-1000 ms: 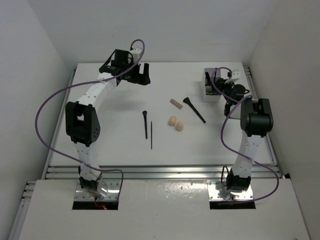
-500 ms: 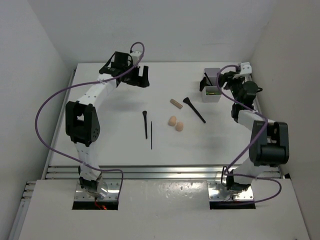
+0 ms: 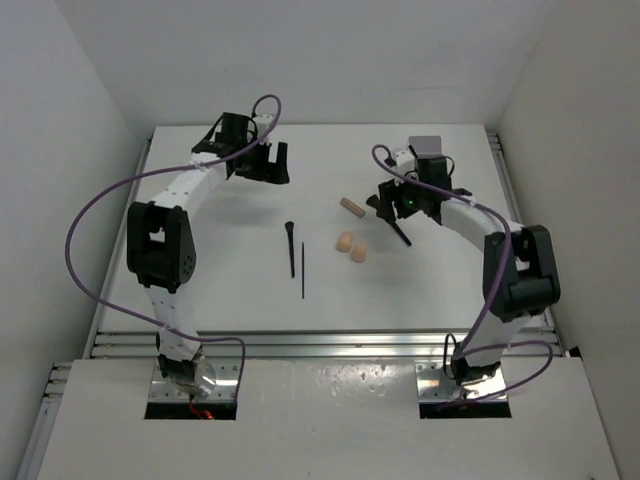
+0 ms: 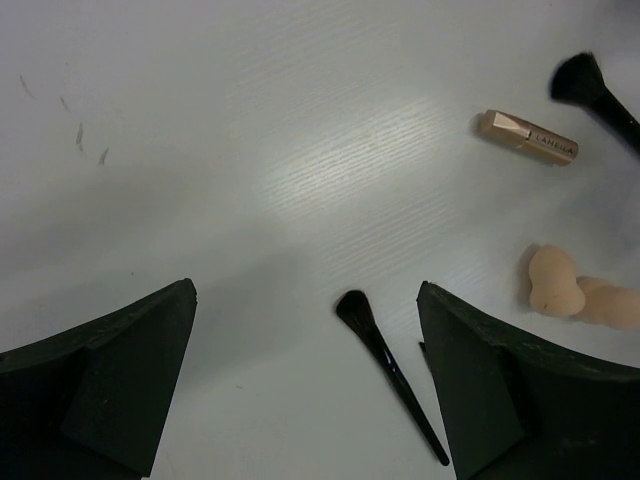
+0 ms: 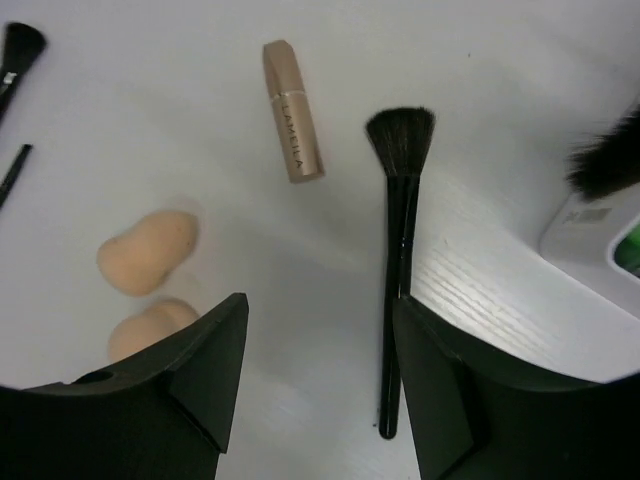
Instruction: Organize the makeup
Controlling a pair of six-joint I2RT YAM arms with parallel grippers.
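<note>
Right gripper [image 5: 318, 335] is hanging open and empty over the big brush [image 5: 402, 240], which is lying mid-table toward the far edge. It's sitting off-centre near one finger, so closing could just be nudging it away. Left gripper [image 4: 305, 310] is gaping empty too.

Robot lab cell: plain white walls [image 3: 330, 60], white table [image 3: 230, 290], aluminium rails [image 3: 320, 345].

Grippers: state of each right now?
Left gripper: open, holding nothing.
Right gripper: open, holding nothing; black brush lies loose on the table below it.
</note>
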